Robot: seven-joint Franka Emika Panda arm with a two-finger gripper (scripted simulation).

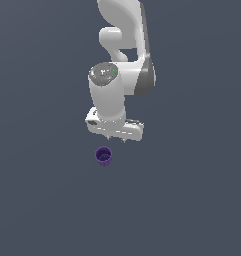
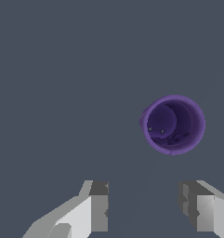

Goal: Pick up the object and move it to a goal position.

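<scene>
Pincer [image 1: 115, 138] hovering above worktop [image 1: 42, 200], fingers [image 2: 99, 204] spread wide, nothing between them. Purple cup [image 1: 103, 156] upright on worktop, just beside and below pincer, toward exterior view's left, not touching. Wrist view: cup [image 2: 173, 124] mouth open to camera, off centre of finger gap. Step in hand: approach. Do well: slide over until rim sits between fingers, then descend straight, close gently. Tapered body may slip, grip low under flared rim.
</scene>
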